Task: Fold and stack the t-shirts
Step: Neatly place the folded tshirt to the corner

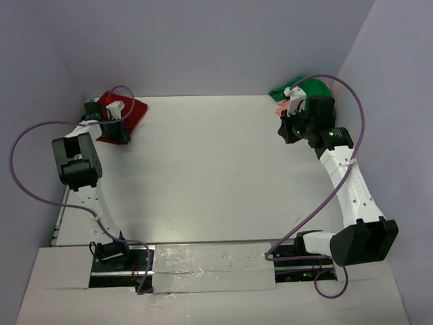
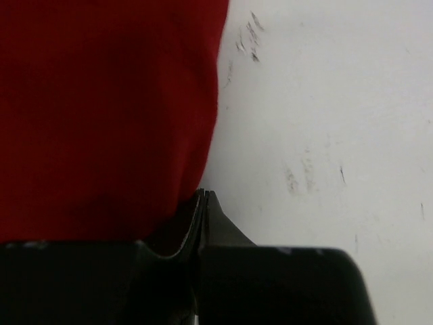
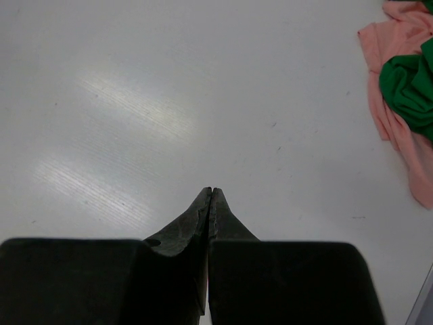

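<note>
The dark red t-shirt (image 1: pixel 130 112) lies folded in the table's far left corner and fills the left of the left wrist view (image 2: pixel 101 115). My left gripper (image 1: pixel 120 135) is shut, its tips (image 2: pixel 204 193) at the shirt's edge on the white table, with no cloth seen between them. The bright green t-shirt (image 1: pixel 308 87) lies bunched on the salmon-pink cloth (image 1: pixel 280 106) in the far right corner. Both show at the right wrist view's right edge, green (image 3: pixel 409 84) over pink (image 3: pixel 396 132). My right gripper (image 1: pixel 284 131) is shut and empty above bare table (image 3: pixel 211 191), left of that pile.
The white table (image 1: pixel 203 169) is walled at the back and both sides. Purple cables loop from both arms. A taped strip (image 1: pixel 210 267) runs along the near edge between the arm bases.
</note>
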Controlling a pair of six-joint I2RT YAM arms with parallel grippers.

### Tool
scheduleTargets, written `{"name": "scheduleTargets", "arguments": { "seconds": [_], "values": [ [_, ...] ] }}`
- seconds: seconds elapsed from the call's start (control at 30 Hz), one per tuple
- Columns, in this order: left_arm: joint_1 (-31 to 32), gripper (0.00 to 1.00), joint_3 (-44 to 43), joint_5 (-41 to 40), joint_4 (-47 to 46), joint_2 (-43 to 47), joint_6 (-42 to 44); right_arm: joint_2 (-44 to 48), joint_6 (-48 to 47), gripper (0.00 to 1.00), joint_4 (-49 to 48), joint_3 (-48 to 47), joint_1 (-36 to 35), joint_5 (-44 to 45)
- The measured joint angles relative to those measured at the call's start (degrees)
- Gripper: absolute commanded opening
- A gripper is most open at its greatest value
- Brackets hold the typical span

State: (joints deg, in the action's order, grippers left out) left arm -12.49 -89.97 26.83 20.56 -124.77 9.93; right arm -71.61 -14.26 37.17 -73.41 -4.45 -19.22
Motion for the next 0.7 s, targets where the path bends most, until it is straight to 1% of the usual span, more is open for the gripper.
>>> {"name": "scheduleTargets", "arguments": {
  "seconds": [0.1, 0.2, 0.33, 0.53, 0.7],
  "values": [
    [0.0, 0.0, -3.2, -0.1, -0.1, -1.9, 0.1, 0.0, 0.3, 0.0, 0.0, 0.0, 0.0, 0.0],
    [0.0, 0.0, -8.8, -0.4, -0.3, -4.6, -0.4, 0.0, 0.3, 0.0, 0.0, 0.0, 0.0, -0.2],
    [0.0, 0.0, -13.8, -2.0, -1.2, -7.5, -2.5, 0.0, 0.3, 0.0, -0.1, 0.0, 0.0, -0.2],
    [0.0, 0.0, -24.7, -4.6, -0.6, -14.1, -5.3, 0.0, 0.3, 0.0, 0.0, 0.0, 0.0, -0.1],
    [0.0, 0.0, -25.6, -5.2, -0.3, -14.8, -5.9, 0.1, 0.3, 0.0, -0.1, 0.2, 0.0, -0.1]
  ]
}}
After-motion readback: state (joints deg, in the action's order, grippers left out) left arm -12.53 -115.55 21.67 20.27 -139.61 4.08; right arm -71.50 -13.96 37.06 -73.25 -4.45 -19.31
